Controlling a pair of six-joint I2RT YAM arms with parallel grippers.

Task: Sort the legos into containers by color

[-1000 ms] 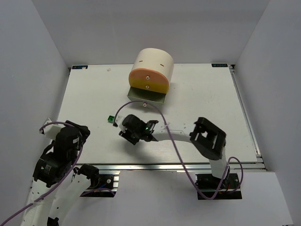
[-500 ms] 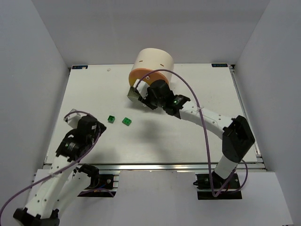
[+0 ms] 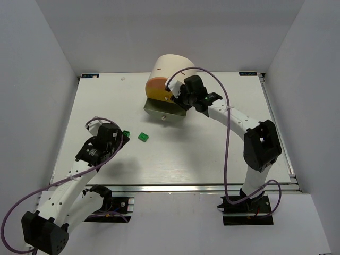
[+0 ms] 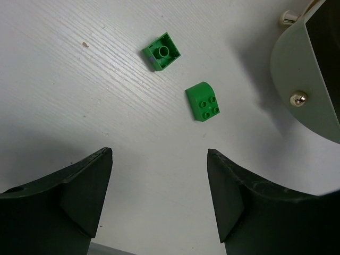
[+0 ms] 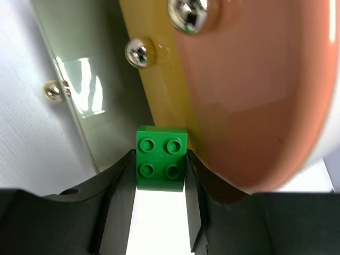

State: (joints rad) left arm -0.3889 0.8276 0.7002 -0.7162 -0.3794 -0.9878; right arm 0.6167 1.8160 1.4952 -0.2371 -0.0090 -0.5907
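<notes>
Right gripper point(image 5: 160, 164) pinches green brick point(image 5: 161, 156), studs facing back toward wrist, long axis along jaws; left gripper point(image 4: 158, 154) spread wide.

Drum point(image 3: 172, 66) at table point(image 3: 239, 133) rear; open drawer point(image 3: 164, 109) before it; lego point(image 3: 126, 133) L of 2nd lego point(image 3: 143, 137), both front-L of drawer
</notes>
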